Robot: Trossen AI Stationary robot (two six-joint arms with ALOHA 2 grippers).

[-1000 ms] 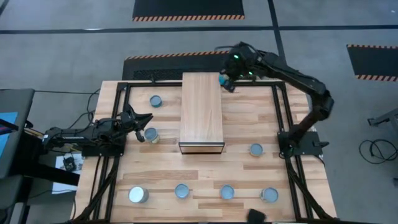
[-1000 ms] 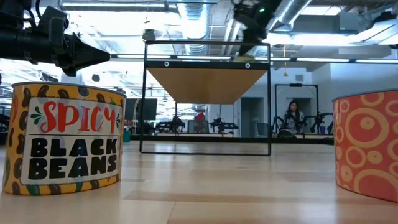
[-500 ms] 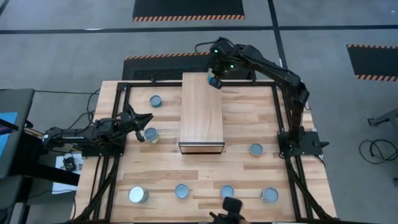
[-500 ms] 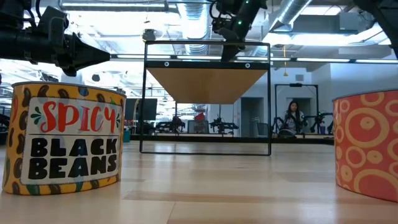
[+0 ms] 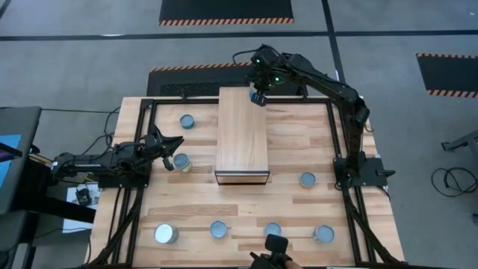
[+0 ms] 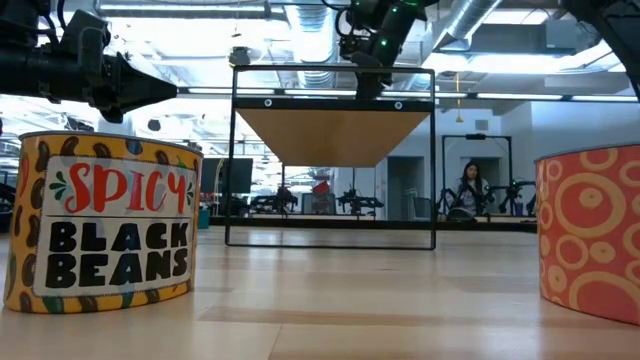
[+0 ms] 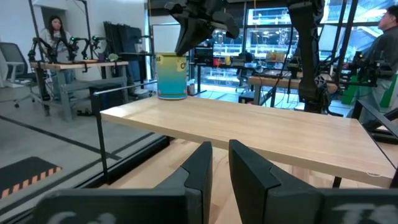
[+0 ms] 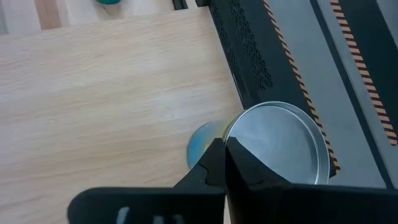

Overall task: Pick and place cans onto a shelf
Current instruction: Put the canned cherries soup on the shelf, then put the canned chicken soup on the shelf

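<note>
My right gripper (image 5: 258, 97) is over the far right corner of the long light-wood shelf (image 5: 242, 134), shut on a can (image 8: 283, 146) with a silvery top and a blue and yellow side. In the left wrist view this can (image 7: 172, 76) stands upright on the shelf top. My left gripper (image 5: 173, 142) waits shut and empty at the table's left, just on the far side of a can (image 5: 181, 162). Other cans stand on the table: one far left (image 5: 187, 121), one right (image 5: 308, 179), and several along the near edge (image 5: 218, 229). My right gripper holds the can by its top rim (image 8: 235, 127), on the side toward the shelf's middle, pinched between the two fingers. The fingers come from above, pointing down. The can is upright, and its bottom (image 7: 172, 96) appears to rest on the shelf top.
In the low view a black beans can (image 6: 110, 225) and an orange-patterned can (image 6: 590, 235) stand close to the camera. A black frame (image 5: 334, 127) runs around the table. The shelf top is bare wood from the can to its near end (image 5: 242, 175).
My right gripper has gone toward the table's left with the can, from just off the shelf's far right side to over its far right corner, and has kept still there for the last half second.
</note>
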